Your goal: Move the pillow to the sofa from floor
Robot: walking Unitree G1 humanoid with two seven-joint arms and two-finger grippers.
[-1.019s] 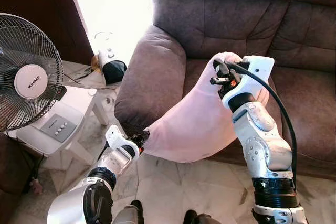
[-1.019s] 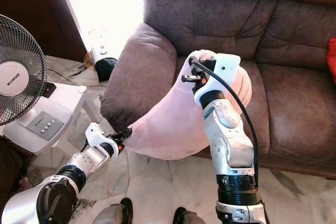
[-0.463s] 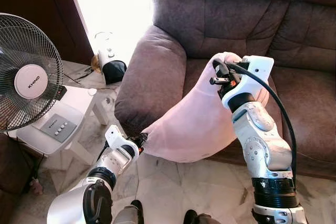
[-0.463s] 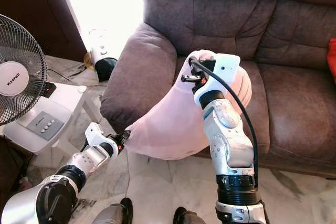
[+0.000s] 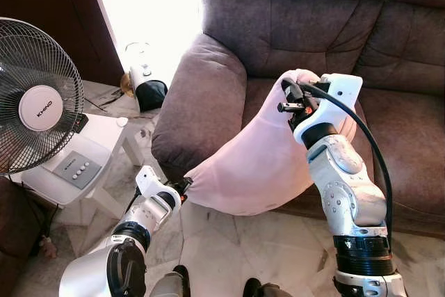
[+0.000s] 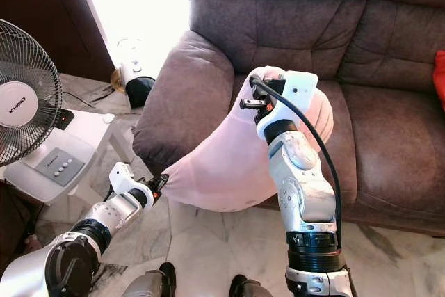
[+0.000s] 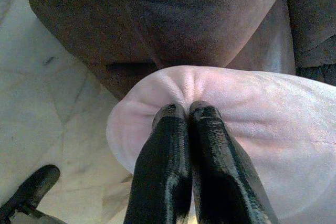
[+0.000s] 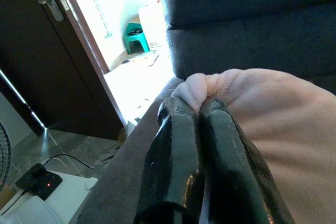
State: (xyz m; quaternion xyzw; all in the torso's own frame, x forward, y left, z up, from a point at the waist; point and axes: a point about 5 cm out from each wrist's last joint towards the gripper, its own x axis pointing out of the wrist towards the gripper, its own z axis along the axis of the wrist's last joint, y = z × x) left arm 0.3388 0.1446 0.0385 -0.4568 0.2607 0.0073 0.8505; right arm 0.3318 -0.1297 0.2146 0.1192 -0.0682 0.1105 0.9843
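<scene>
Carry step: left end effector (image 7: 186,109) and right end effector (image 8: 198,109) pinch pillow (image 5: 257,165) corners at sofa (image 5: 201,102) seat's front edge; next, lift it onto the seat.

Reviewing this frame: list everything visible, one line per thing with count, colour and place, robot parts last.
Soft pink fabric pillow: one, pink, held up over the sofa's seat edge, beside its left armrest.
Dark brown plush sofa: one, brown, ahead of the robot.
Black-grilled electric fan: one, black with a white hub, at far left.
White low stool: one, white, under the fan.
Red item: one, red, at the sofa's far right edge; too little visible to identify.
Marble floor: pale tiles, below the sofa.
Left gripper: shut on the pillow's lower corner.
Right gripper: shut on the pillow's upper corner.
</scene>
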